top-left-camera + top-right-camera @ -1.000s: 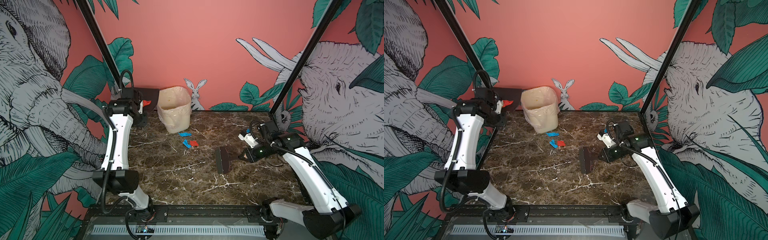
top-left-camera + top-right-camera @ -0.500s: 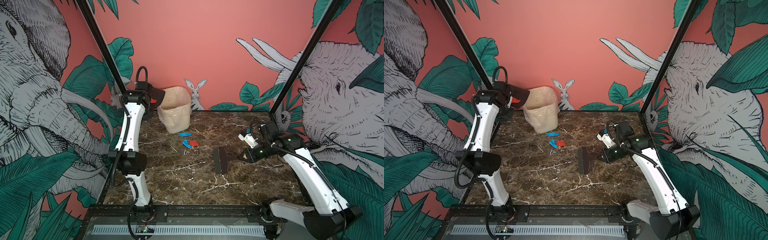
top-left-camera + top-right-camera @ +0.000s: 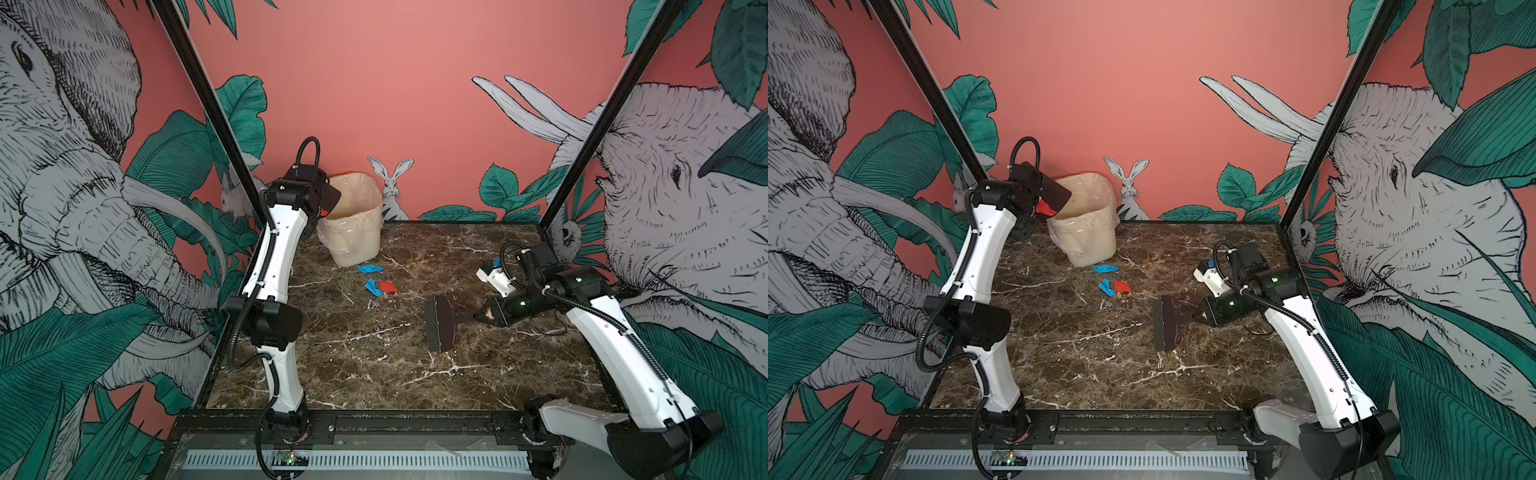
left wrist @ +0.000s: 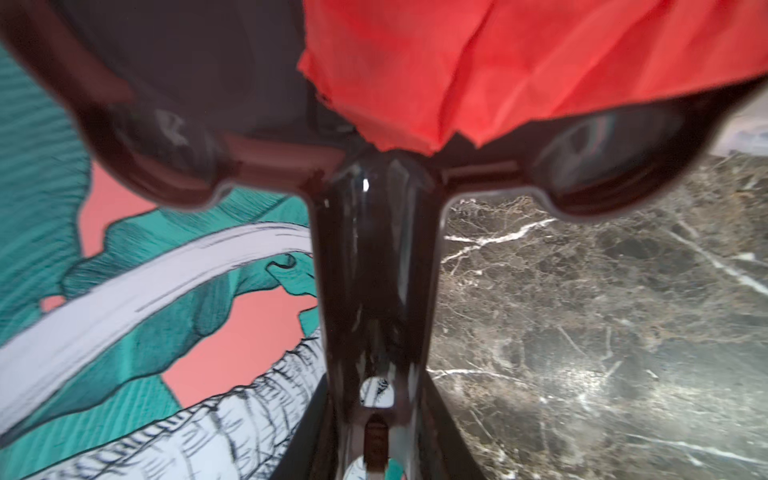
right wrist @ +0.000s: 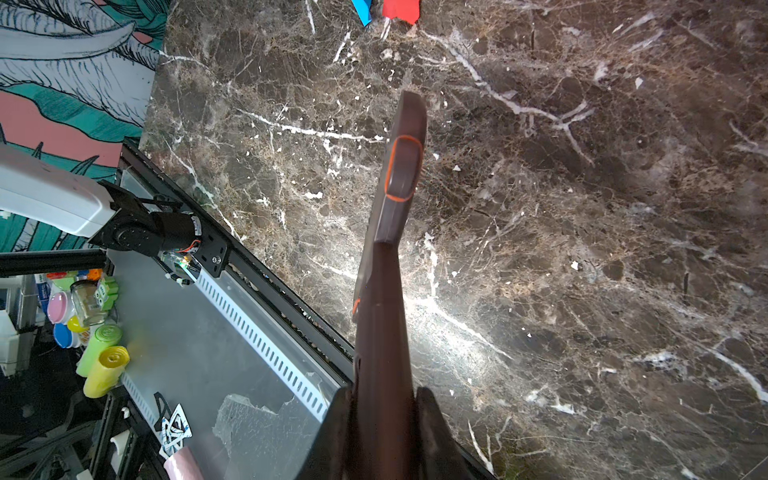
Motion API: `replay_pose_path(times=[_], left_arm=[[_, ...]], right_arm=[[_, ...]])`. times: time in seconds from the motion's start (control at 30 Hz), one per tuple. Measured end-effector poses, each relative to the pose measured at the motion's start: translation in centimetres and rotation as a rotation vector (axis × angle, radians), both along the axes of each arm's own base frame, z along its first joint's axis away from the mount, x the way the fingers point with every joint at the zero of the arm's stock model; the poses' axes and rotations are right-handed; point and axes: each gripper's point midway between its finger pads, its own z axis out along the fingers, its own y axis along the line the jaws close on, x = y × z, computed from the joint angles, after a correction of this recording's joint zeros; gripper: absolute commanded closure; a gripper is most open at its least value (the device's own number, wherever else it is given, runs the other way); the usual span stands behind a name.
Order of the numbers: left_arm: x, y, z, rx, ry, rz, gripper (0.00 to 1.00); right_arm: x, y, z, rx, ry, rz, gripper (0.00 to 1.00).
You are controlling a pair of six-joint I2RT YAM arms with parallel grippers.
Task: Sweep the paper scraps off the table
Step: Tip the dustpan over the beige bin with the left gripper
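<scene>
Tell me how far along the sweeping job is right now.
Done: one red scrap is already in the dustpan. In hand: the left end effector holds that dustpan tipped at the bin rim; the right end effector grips the brush. Left: a long blue scrap, a smaller blue scrap and a red piece lie on the table near the bin.

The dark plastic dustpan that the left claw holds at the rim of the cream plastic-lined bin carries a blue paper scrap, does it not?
Not quite: the paper scrap in the dark plastic dustpan is red, not blue; the left wrist view shows it. The left claw does hold the pan at the rim of the cream plastic-lined bin.
</scene>
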Motion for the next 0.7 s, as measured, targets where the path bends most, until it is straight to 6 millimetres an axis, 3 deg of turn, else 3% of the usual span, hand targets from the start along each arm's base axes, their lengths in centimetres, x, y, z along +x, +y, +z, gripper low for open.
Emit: replay_pose_path(times=[0.37,0.7], left_arm=[[1.7,-0.7,2.3,0.207,-0.031,-0.088,1.00],[3.9,-2.0,3.0,0.418,-0.014,-0.177,1.00]], right_arm=[[-0.2,-0.1,-0.1,-0.003,0.013,-0.002,1.00],[-0.4,-0.1,-0.1,-0.004,0.020,-0.002,1.00]])
